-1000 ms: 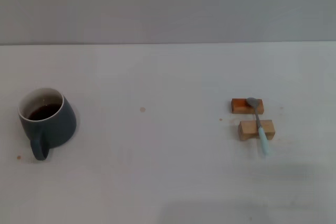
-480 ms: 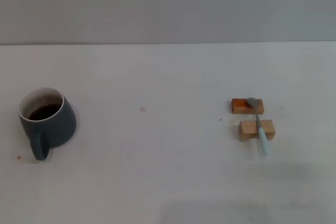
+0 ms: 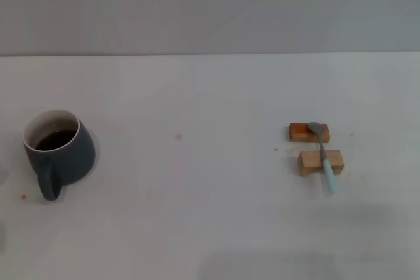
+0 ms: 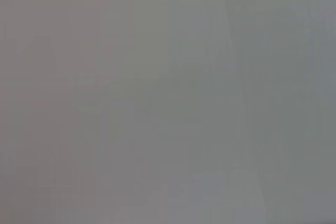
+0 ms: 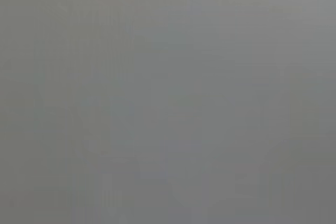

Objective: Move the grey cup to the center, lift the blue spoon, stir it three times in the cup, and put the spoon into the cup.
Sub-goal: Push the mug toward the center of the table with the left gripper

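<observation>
The head view looks forward and down over the white table (image 3: 197, 214) — wide enough to take in the grey cup (image 3: 62, 152) and the blue spoon (image 3: 325, 159). Both wrist views show only flat grey (nothing recognisable), sharing no visible part with it.

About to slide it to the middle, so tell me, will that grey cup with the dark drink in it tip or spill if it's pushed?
The grey cup looks squat and widens toward its base, so it probably slides rather than tips. The dark liquid inside could slosh over if shoved quickly. Its handle points toward the robot, so an off-centre push might turn it. Neither gripper is in view.
</observation>
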Available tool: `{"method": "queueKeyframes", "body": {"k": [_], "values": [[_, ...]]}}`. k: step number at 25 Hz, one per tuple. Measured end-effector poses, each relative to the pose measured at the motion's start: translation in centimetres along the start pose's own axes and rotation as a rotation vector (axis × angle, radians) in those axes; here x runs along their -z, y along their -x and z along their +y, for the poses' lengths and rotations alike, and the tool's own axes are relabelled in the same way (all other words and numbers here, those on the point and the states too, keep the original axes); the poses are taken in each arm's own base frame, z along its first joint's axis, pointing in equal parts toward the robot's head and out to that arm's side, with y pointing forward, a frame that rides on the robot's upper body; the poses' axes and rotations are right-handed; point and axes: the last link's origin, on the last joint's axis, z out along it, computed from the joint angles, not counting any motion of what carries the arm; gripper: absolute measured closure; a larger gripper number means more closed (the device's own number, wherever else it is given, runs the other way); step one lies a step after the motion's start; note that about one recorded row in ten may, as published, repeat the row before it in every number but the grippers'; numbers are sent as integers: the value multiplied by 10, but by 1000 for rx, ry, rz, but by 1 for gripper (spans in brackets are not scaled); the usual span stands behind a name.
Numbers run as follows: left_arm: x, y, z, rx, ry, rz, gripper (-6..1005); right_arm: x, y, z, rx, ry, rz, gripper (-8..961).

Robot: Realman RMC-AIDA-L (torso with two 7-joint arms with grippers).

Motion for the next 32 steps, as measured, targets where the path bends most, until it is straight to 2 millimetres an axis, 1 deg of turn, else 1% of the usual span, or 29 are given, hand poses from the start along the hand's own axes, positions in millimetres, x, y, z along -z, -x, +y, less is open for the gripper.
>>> {"method": "queueKeyframes", "body": {"k": [10,17,20,27,32], "values": [[-18,2,15,-24,76,-53,1001,0,2,-2,7,-7,-11,245],[-23,3,32,-88,150,-75,1001,-1,2,-3,9,-6,-12,245],[-23,4,38,-120,179,-77,1001,-1,2,-3,11,-4,-12,245],[-22,4,46,-127,211,-80,1001,0,2,-4,13,-5,-10,246],[-19,4,56,-137,267,-75,1001,3,2,-5,15,-7,-6,246]]}}
